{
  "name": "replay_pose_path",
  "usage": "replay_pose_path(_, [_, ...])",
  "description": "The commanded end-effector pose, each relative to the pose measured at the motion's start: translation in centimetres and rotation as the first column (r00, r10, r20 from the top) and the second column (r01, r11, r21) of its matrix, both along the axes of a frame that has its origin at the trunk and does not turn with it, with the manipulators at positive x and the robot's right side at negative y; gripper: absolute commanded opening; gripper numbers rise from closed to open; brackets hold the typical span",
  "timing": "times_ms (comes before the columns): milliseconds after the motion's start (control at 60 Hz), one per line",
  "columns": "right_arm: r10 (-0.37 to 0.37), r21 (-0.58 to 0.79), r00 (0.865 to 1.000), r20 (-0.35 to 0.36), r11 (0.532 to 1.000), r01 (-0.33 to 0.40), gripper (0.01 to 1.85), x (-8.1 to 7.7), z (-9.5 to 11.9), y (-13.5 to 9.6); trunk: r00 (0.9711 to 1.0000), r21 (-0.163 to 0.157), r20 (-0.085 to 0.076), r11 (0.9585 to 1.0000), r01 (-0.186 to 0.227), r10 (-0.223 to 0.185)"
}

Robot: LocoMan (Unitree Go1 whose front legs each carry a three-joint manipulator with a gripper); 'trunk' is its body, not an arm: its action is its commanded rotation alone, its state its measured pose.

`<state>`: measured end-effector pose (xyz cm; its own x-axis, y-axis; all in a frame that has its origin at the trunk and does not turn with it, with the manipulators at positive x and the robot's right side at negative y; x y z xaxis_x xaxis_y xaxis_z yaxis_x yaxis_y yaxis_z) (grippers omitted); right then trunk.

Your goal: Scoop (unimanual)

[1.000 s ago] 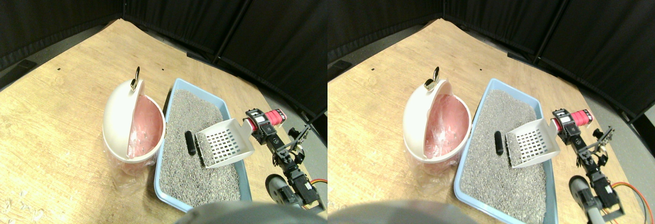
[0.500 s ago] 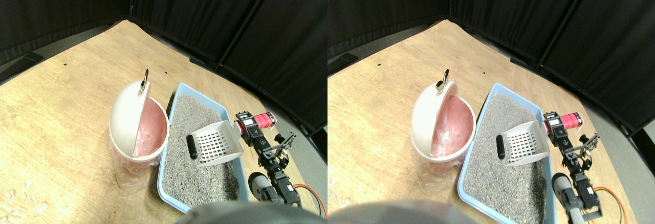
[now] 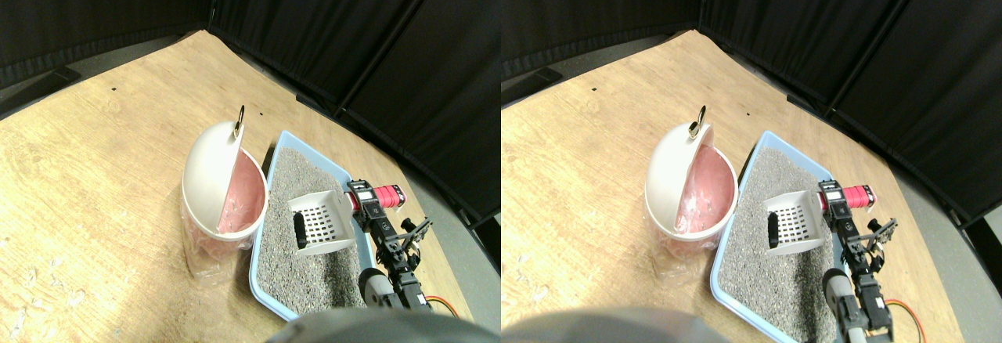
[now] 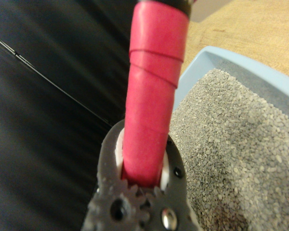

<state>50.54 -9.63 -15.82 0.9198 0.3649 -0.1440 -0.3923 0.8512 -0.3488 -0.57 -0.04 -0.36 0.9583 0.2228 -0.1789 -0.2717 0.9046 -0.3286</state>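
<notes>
There is one white scoop (image 3: pixel 322 222) with little square holes and a red wrapped handle (image 3: pixel 381 196). The right gripper (image 3: pixel 362 200) pinches that handle tight. The scoop sits in the middle of one blue litter tray (image 3: pixel 274 164) full of grey grit (image 3: pixel 305 272). One small black lump (image 3: pixel 298 229) lies at the scoop's mouth. One white bin (image 3: pixel 210 172) with a pink bag (image 3: pixel 243 198) inside stands just beside the tray's left edge on the wooden table (image 3: pixel 94 171).

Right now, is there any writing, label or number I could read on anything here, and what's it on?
None can be read.
Bin: no label shows.
Scoop and its red handle: plain.
Tray: plain blue rim.
Dark lump in the litter: no marks to make out.
</notes>
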Motion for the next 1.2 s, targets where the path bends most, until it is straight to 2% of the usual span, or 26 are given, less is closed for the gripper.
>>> replay_pose_path(17, [0.101, 0.039, 0.994, -0.053, 0.994, -0.099, 0.06, -0.2, -0.4, 1.3, 0.9995, -0.009, -0.027, 0.9998, -0.015, 0.015])
replay_pose_path(100, [0.082, 0.096, 0.996, -0.04, 0.992, -0.078, 0.06, 0.2, -0.7, 0.7, 0.9997, -0.004, -0.024, 1.0, -0.008, 0.008])
replay_pose_path(133, [0.04, 0.119, 0.998, -0.04, 0.992, -0.035, 0.06, 0.4, -0.7, 0.3, 0.9997, -0.002, -0.023, 1.0, -0.004, 0.004])
replay_pose_path(233, [-0.027, 0.155, 0.999, -0.031, 0.987, 0.031, 0.06, 0.6, -0.5, -0.7, 0.9998, 0.009, -0.018, 0.9999, 0.006, -0.006])
replay_pose_path(333, [-0.09, 0.27, 0.995, -0.04, 0.958, 0.097, 0.06, 0.7, -0.3, -2.1, 0.9998, 0.019, -0.012, 0.9997, 0.014, -0.014])
replay_pose_path(450, [-0.099, 0.343, 0.995, -0.029, 0.934, 0.102, 0.06, 0.8, -0.3, -3.9, 0.9996, 0.034, -0.005, 0.999, 0.029, -0.029])
replay_pose_path(583, [-0.168, 0.403, 0.985, -0.025, 0.901, 0.164, 0.06, 0.2, -0.4, -5.7, 0.9989, 0.053, 0.005, 0.9976, 0.046, -0.046])
replay_pose_path(650, [-0.157, 0.435, 0.987, -0.026, 0.888, 0.153, 0.06, 0.0, -0.5, -6.4, 0.9986, 0.06, 0.008, 0.9968, 0.052, -0.052])
replay_pose_path(733, [-0.199, 0.477, 0.979, -0.033, 0.858, 0.19, 0.06, -0.3, -0.6, -7.1, 0.9979, 0.072, 0.012, 0.9954, 0.062, -0.063])
replay_pose_path(783, [-0.181, 0.494, 0.983, -0.02, 0.853, 0.168, 0.06, -0.4, -0.8, -7.5, 0.9975, 0.079, 0.015, 0.9946, 0.068, -0.069])
replay_pose_path(833, [-0.229, 0.512, 0.973, -0.034, 0.832, 0.214, 0.06, -0.6, -0.8, -7.7, 0.997, 0.084, 0.018, 0.9938, 0.073, -0.075])
replay_pose_path(867, [-0.212, 0.535, 0.977, -0.025, 0.823, 0.193, 0.06, -0.6, -0.8, -8.1, 0.9967, 0.088, 0.021, 0.9932, 0.077, -0.079])
replay_pose_path(1017, [-0.232, 0.567, 0.973, -0.019, 0.799, 0.202, 0.06, -0.7, -0.6, -8.8, 0.9958, 0.099, 0.026, 0.9914, 0.085, -0.088])
replay_pose_path(1033, [-0.25, 0.593, 0.968, -0.019, 0.777, 0.212, 0.06, -0.7, -0.4, -9.1, 0.9956, 0.102, 0.026, 0.991, 0.087, -0.09])
replay_pose_path(1083, [-0.251, 0.606, 0.968, -0.012, 0.768, 0.206, 0.06, -0.7, -0.2, -9.3, 0.9953, 0.105, 0.029, 0.9904, 0.089, -0.093])
replay_pose_path(1133, [-0.26, 0.646, 0.966, -0.013, 0.735, 0.206, 0.06, -0.6, 0.1, -9.6, 0.9948, 0.109, 0.032, 0.9897, 0.092, -0.096])
replay_pose_path(1200, [-0.238, 0.657, 0.971, 0.01, 0.734, 0.173, 0.06, -0.4, 0.4, -10.0, 0.9945, 0.112, 0.037, 0.9893, 0.094, -0.098])
